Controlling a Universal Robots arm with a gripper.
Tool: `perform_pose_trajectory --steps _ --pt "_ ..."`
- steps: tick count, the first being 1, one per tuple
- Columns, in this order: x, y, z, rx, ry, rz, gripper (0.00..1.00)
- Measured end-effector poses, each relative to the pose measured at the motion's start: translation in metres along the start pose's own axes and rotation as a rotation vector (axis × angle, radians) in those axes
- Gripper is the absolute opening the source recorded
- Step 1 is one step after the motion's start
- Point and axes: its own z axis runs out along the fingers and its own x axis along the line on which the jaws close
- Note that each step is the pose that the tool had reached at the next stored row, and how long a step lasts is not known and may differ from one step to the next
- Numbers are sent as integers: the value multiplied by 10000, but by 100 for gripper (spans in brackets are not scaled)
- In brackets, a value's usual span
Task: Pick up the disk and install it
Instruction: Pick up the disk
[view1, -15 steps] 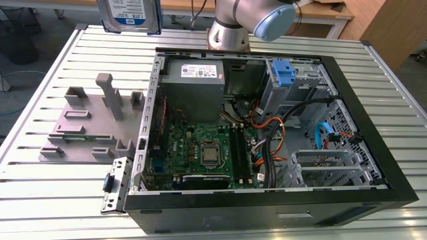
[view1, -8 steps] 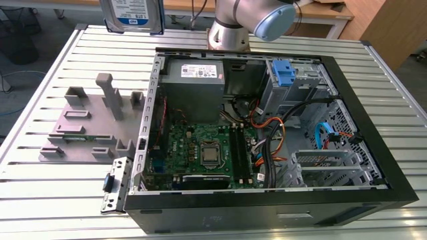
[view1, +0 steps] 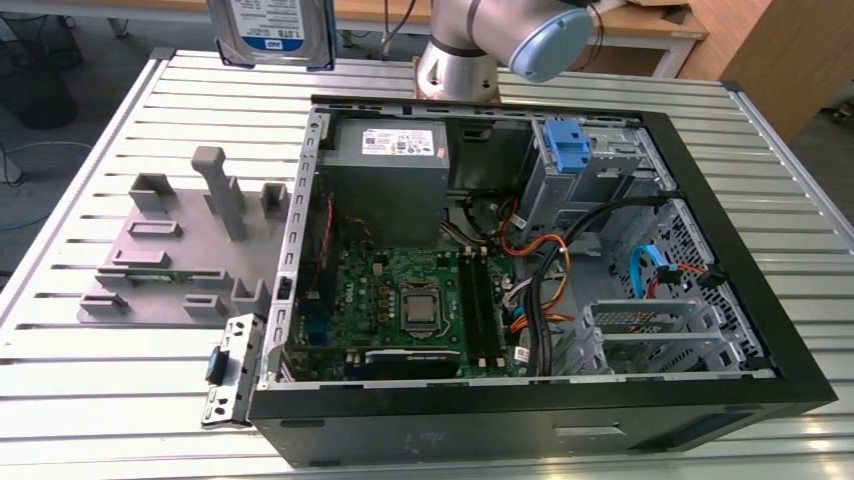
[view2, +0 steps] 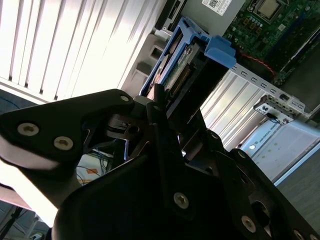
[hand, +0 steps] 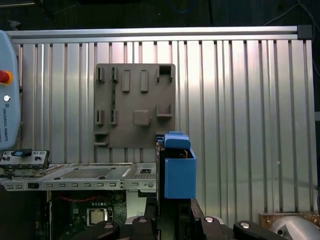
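Note:
The disk (view1: 274, 28) hangs high above the table's far edge in the exterior view, its white-and-blue label facing the camera and a blue bracket along its sides. In both wrist views my gripper (hand: 174, 212) is shut on the disk (hand: 179, 170), which sticks out edge-on from between the black fingers. The second wrist view shows the disk (view2: 186, 60) with its connector edge and blue bracket beyond the gripper (view2: 167, 107). The open computer case (view1: 747, 330) lies below, on the exterior view's right.
A grey fixture plate (view1: 167, 250) with upright pegs lies beside the case on the slatted metal table (view1: 80, 390). Inside the case are a grey power supply (view1: 387, 150), the motherboard (view1: 400, 300), cables, and a drive bay with a blue latch (view1: 567, 150). The arm's base (view1: 461, 65) stands behind the case.

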Motion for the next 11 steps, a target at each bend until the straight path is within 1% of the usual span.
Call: perform_pose_trajectory --steps 3,8,11 --pt "6 -44 4 0 -1 0 35" --pt "21 -135 12 0 -1 0 35" --pt "22 -145 12 0 0 0 35"
